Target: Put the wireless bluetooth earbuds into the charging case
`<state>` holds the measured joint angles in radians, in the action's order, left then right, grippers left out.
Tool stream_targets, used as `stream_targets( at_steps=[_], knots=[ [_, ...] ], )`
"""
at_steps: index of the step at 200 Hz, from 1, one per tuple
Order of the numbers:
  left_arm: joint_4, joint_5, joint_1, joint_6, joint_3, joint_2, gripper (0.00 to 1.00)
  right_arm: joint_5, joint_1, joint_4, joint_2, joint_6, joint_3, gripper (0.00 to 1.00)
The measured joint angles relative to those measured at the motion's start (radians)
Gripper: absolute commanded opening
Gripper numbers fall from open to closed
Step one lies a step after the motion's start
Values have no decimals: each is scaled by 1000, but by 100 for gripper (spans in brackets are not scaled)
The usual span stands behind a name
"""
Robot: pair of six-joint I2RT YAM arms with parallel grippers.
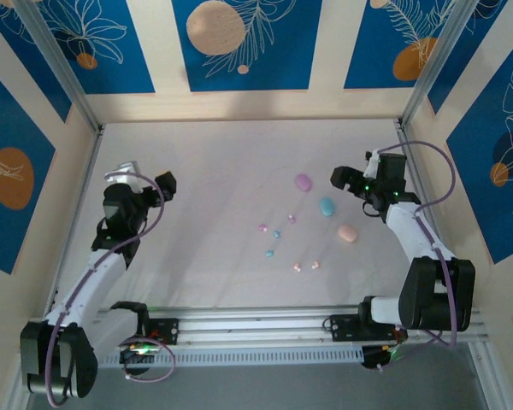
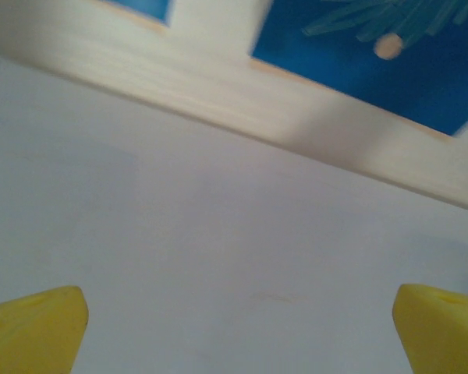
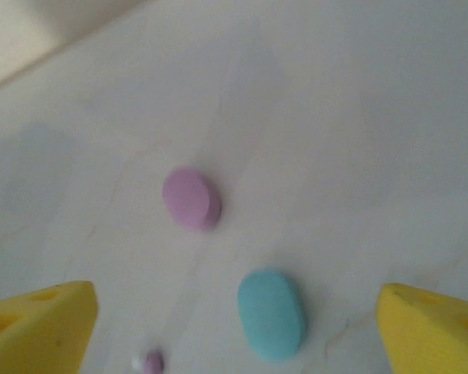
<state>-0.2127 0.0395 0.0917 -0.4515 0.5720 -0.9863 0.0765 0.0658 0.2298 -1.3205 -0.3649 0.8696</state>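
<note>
Overhead: white desk [image 1: 214,171]. The left tool [image 1: 160,188] and right tool [image 1: 349,175] are both spread wide and hold nothing. Three oval cases lie in a diagonal row near the right tool: lilac case [image 1: 303,182], blue case [image 1: 327,206], pink case [image 1: 348,233]. Six earbuds [image 1: 277,233] lie loose on the desk just left of them, in lilac, blue and pink pairs.

Right wrist: lilac and blue cases sit between the yellow fingertips [image 3: 39,327]. A blurred speck at the bottom edge is probably one lilac bud.

Left wrist: bare desk, blurred wall.

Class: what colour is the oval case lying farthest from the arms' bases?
Lilac. The case shows best in the right wrist view.
</note>
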Motion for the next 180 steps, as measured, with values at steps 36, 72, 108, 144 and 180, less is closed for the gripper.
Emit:
stream_targets(
  at_steps=[36,72,108,144,180],
  knots=[
    [60,191,63,-121,13,-110,100,4,-27,182,-58,20,55,80],
    [106,231,195,-135,13,-115,100,-44,-76,289,-174,73,138,78],
    [144,230,269,-132,32,-116,100,-122,-127,362,-299,130,224,78],
    [150,229,291,-122,44,-116,100,-165,-154,410,-408,183,317,77],
    [154,225,298,-122,44,-116,100,-195,-177,436,-477,221,354,73]
  ],
)
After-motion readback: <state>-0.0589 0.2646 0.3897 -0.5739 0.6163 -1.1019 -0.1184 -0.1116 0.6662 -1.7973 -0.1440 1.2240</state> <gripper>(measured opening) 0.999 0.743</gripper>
